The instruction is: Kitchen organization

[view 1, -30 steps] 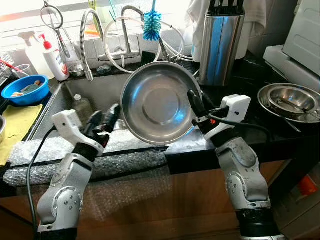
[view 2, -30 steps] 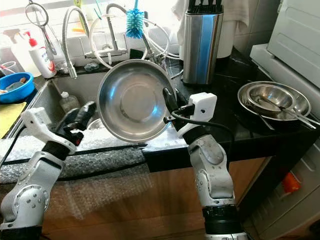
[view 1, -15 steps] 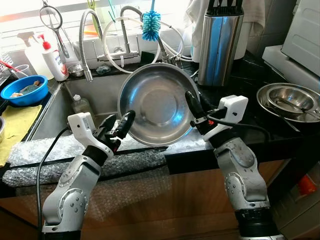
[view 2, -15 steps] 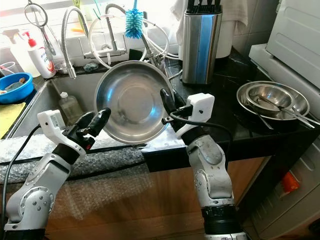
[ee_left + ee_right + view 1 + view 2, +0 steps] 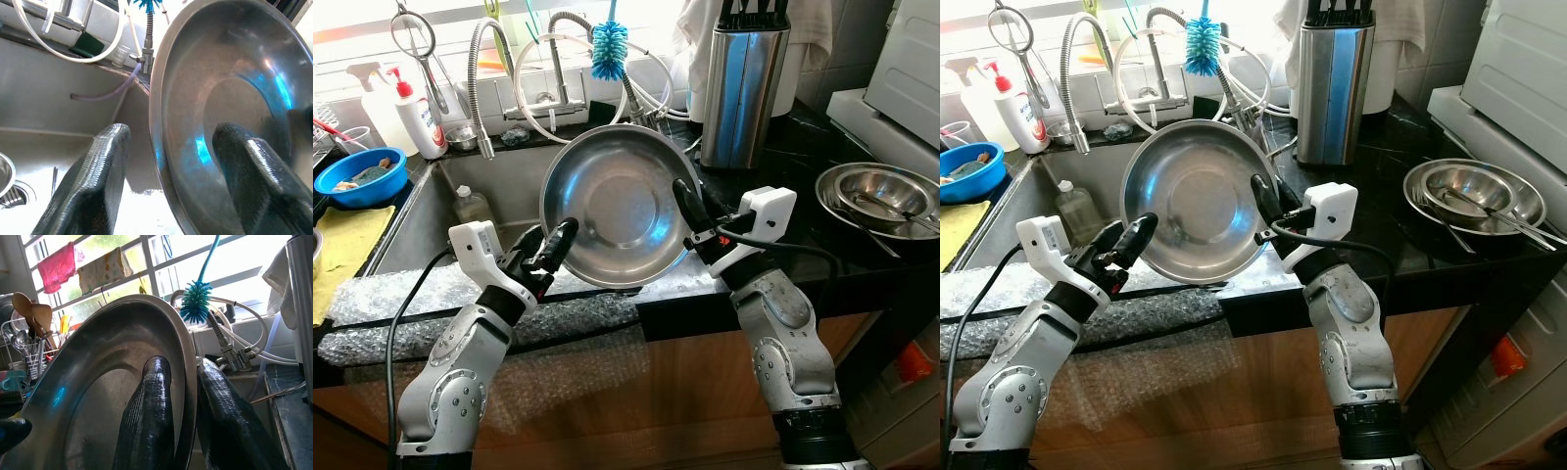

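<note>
A large steel bowl (image 5: pixel 612 201) is held upright on edge above the counter's front, its hollow facing me. My right gripper (image 5: pixel 688 208) is shut on the bowl's right rim, one finger inside (image 5: pixel 146 421) and one behind. My left gripper (image 5: pixel 553 250) is open at the bowl's lower left rim; in the left wrist view its two fingers (image 5: pixel 93 181) straddle the rim (image 5: pixel 159 147), one on each side, with a gap to the metal.
The sink (image 5: pixel 494 191) lies behind the bowl, with a faucet and blue brush (image 5: pixel 609 49). A steel knife block (image 5: pixel 742 83) stands on the black counter. Stacked steel bowls (image 5: pixel 879 196) sit at right. Bubble wrap (image 5: pixel 421 313) covers the front edge; a blue bowl (image 5: pixel 357 174) is far left.
My left gripper has closed in on the bowl's lower left rim, its fingers now either side of it. The bowl has shifted slightly left with my right gripper.
</note>
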Robot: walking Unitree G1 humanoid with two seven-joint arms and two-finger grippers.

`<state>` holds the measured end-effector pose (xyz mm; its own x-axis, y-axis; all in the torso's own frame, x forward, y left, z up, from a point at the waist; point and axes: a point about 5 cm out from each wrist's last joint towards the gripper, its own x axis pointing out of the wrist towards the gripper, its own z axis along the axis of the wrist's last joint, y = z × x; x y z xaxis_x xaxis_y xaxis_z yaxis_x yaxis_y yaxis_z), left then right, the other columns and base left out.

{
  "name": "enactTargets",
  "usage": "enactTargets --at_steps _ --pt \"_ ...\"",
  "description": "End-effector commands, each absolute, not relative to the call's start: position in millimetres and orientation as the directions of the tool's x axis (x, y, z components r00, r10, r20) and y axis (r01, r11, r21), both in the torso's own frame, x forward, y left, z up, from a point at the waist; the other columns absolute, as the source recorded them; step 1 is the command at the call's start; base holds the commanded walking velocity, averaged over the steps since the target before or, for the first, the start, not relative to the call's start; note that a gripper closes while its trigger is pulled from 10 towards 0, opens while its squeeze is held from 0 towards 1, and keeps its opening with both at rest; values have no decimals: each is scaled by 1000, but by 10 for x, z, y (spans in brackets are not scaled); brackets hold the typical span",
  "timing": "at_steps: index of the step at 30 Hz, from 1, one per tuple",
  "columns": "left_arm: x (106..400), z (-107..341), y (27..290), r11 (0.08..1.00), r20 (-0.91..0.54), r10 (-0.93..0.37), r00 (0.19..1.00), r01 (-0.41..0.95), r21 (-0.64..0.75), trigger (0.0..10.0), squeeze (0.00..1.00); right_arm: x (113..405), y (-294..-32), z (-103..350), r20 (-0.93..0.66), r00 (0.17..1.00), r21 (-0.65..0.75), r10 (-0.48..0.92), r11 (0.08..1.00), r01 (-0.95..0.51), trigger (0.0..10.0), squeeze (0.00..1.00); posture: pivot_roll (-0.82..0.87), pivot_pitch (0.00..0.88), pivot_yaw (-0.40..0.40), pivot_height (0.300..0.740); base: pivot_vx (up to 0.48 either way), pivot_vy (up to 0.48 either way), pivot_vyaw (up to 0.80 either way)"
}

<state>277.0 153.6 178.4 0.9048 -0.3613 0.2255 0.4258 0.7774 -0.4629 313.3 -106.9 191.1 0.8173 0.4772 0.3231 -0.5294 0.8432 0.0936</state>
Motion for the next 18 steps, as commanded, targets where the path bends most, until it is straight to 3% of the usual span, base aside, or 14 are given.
enactTargets --at_steps 1,18 --pt "2744 1796 1535 789 219 -376 900 435 -434 0 0 3134 -991 2018 358 789 79 500 825 -559 10000 0 -102 0 105 740 0 0 0" --pt "2739 1786 1506 782 215 -391 895 446 -436 0 0 3141 -986 2013 351 791 79 501 826 -558 10000 0 -102 0 105 740 0 0 0"
